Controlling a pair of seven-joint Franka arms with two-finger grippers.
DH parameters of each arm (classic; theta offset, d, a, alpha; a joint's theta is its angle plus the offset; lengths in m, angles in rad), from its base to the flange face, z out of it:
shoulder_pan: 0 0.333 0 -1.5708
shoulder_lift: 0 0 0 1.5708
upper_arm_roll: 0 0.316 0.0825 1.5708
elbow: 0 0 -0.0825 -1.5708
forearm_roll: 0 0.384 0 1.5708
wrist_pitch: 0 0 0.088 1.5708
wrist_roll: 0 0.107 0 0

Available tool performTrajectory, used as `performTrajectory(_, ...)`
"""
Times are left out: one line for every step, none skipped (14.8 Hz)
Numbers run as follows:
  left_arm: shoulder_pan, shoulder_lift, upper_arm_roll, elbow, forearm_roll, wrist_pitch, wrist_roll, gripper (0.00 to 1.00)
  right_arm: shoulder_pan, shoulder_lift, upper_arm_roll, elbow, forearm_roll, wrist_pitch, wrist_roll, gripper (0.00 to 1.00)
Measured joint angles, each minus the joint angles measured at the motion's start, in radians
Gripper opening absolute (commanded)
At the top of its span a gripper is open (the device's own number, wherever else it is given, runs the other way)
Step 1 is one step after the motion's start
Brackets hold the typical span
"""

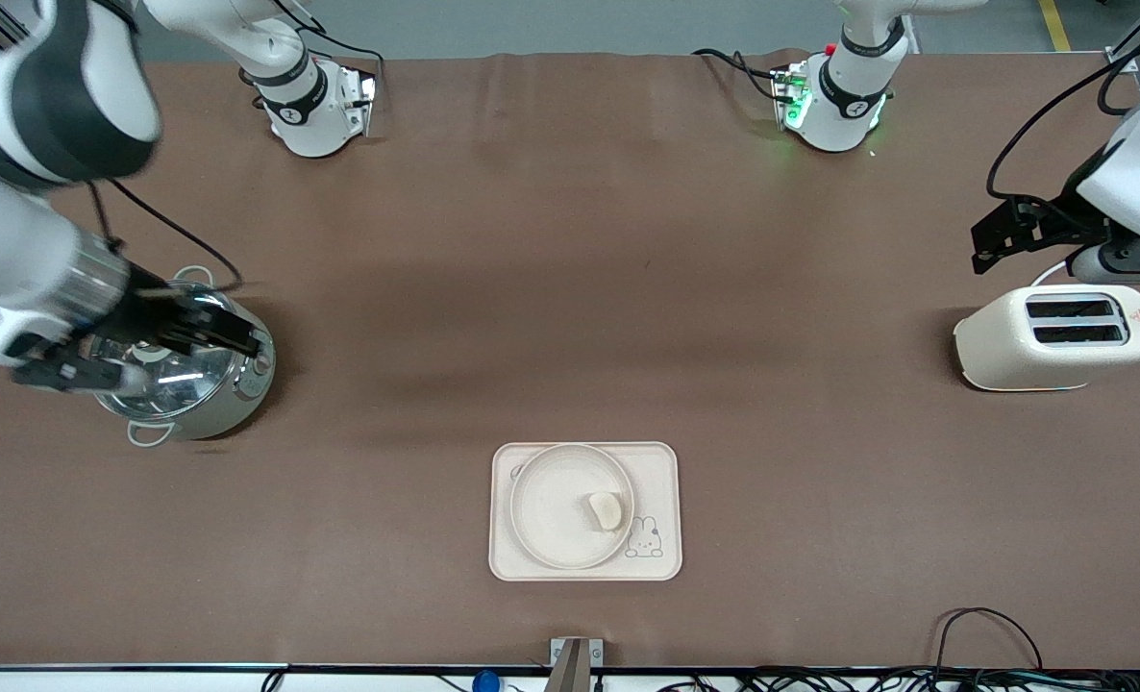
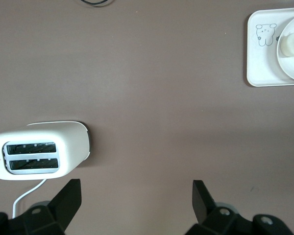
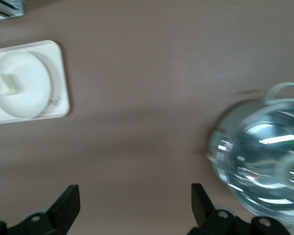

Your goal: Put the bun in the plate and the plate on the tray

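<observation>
1. The bun (image 1: 606, 509) lies in the plate (image 1: 551, 524), on the side of the dish toward the left arm's end of the worktop. Nothing grips it. It also shows in the left wrist view (image 2: 289, 44) and in the right wrist view (image 3: 5, 82).
2. The plate sits on the tray (image 1: 661, 466), covering most of the tray's half toward the right arm's end. Its rim lies inside the tray's edge.
3. The tray rests flat on the brown worktop (image 1: 570, 288), in the middle of its width and close to the edge nearest the front camera. A small bunny drawing (image 1: 643, 538) shows on the tray just beside the plate.
4. The toaster (image 1: 1055, 336) stands toward the left arm's end of the worktop, well apart from the tray and farther from the front camera. Its two slots face up.
5. The left pincer (image 2: 136, 196) hangs in the air just beside the toaster. Its fingers are spread wide and hold nothing.
6. A shiny metal pot (image 1: 190, 384) with a glass lid stands toward the right arm's end, well apart from the tray.
7. The right pincer (image 3: 135, 198) is over the pot. Its fingers are spread wide and empty.
</observation>
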Motion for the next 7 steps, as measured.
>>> performTrajectory(0.008,0.000,0.000,0.000,-0.009,0.000,0.001,1.00,-0.016,-0.034,0.000,-0.005,-0.028,-0.031,-0.008,1.00)
performTrajectory(0.013,0.001,0.000,0.000,-0.014,0.000,0.001,1.00,-0.028,-0.064,0.000,-0.007,-0.050,-0.060,-0.010,1.00)
performTrajectory(0.015,0.001,0.000,0.000,-0.015,0.000,0.001,1.00,-0.037,-0.092,0.000,-0.009,-0.070,-0.083,-0.013,1.00)
performTrajectory(0.016,0.001,0.000,0.000,-0.016,0.000,0.001,1.00,-0.041,-0.119,0.000,-0.011,-0.096,-0.102,-0.017,1.00)
performTrajectory(0.016,0.001,0.000,0.000,-0.016,0.000,0.001,1.00,-0.041,-0.142,0.001,-0.014,-0.121,-0.120,-0.019,1.00)
performTrajectory(0.016,0.001,0.000,0.000,-0.016,0.000,0.001,1.00,-0.042,-0.161,0.001,-0.017,-0.140,-0.133,-0.020,1.00)
performTrajectory(0.016,0.001,0.000,0.000,-0.016,0.000,0.001,1.00,-0.046,-0.171,0.001,-0.020,-0.155,-0.140,-0.024,1.00)
